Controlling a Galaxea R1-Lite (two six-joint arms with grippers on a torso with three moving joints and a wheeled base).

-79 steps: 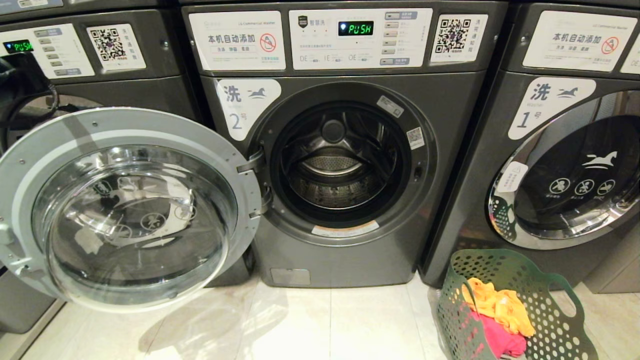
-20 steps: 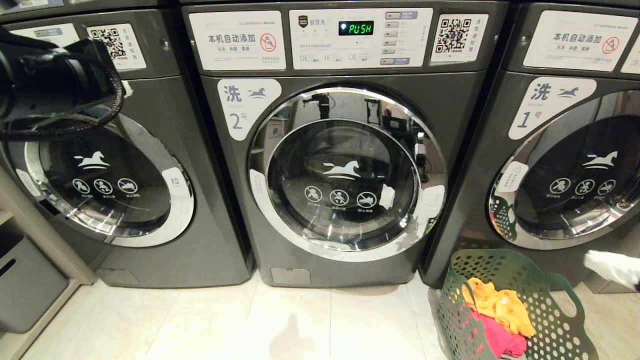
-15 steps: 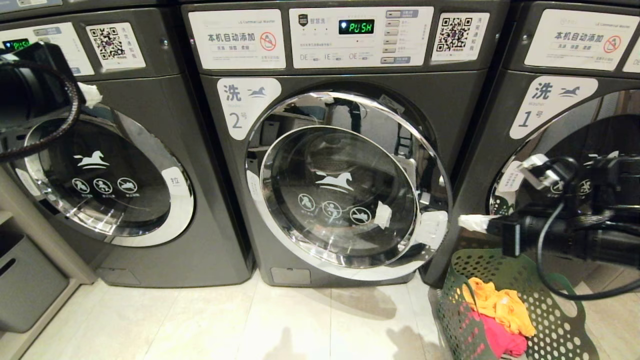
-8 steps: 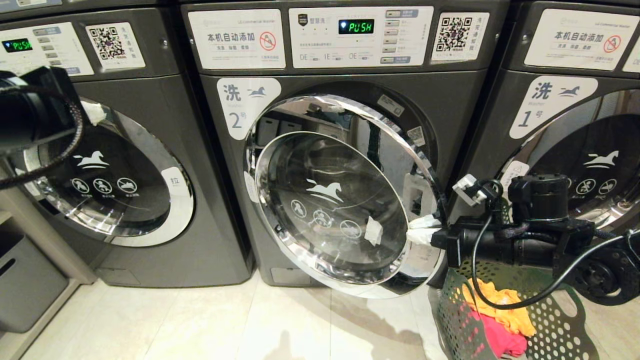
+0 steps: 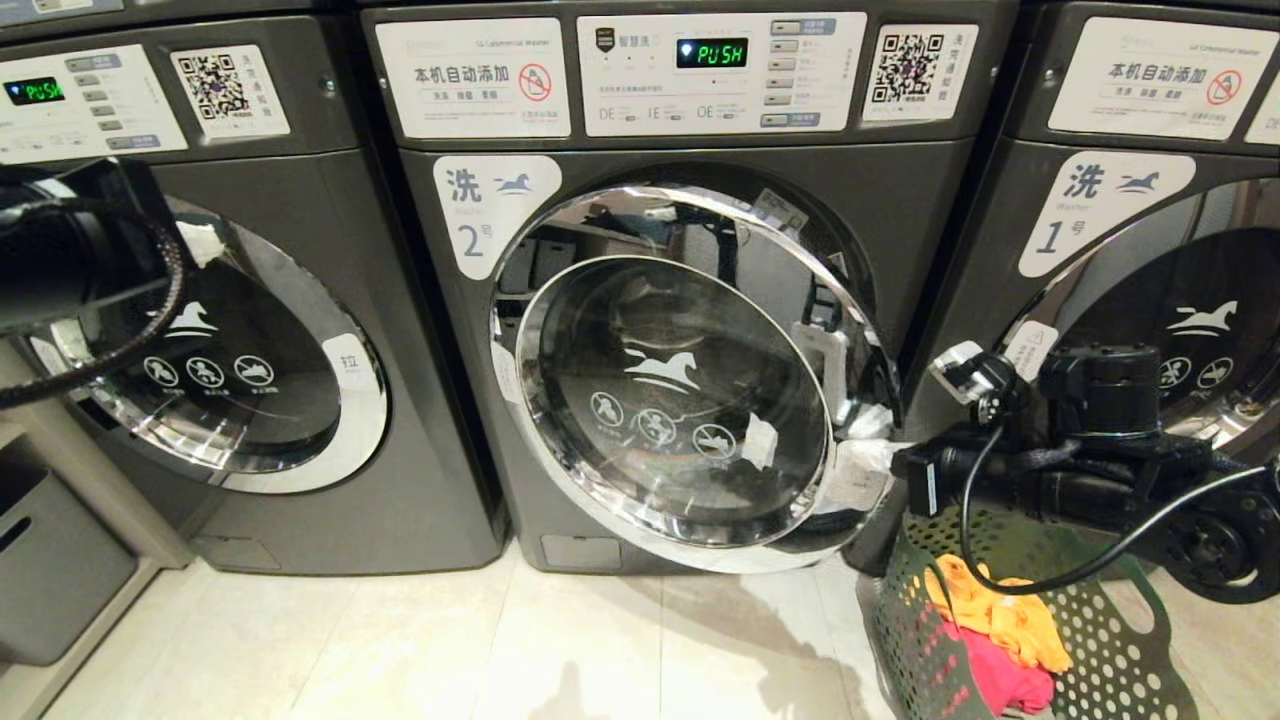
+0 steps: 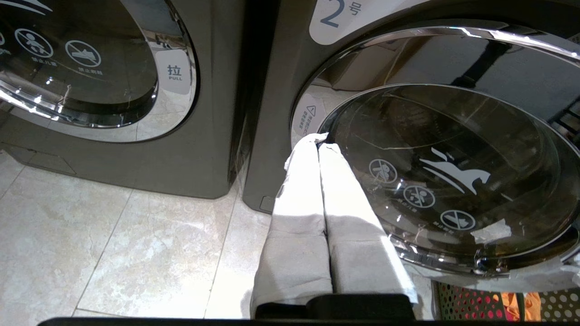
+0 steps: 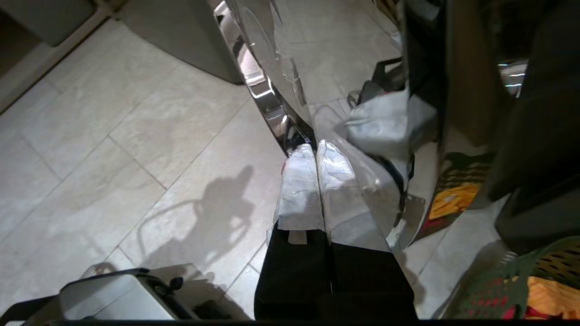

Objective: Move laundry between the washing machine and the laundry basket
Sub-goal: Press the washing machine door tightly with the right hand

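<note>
Right gripper (image 7: 316,147) at door (image 7: 290,113) edge.

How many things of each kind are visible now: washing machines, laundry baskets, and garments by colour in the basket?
Washing machines: 3 (number 2, number 1, an unnumbered one)
Laundry baskets: 1 (dark green)
Orange-yellow garments: 1
Pink-red garments: 1
Total: 6
</note>
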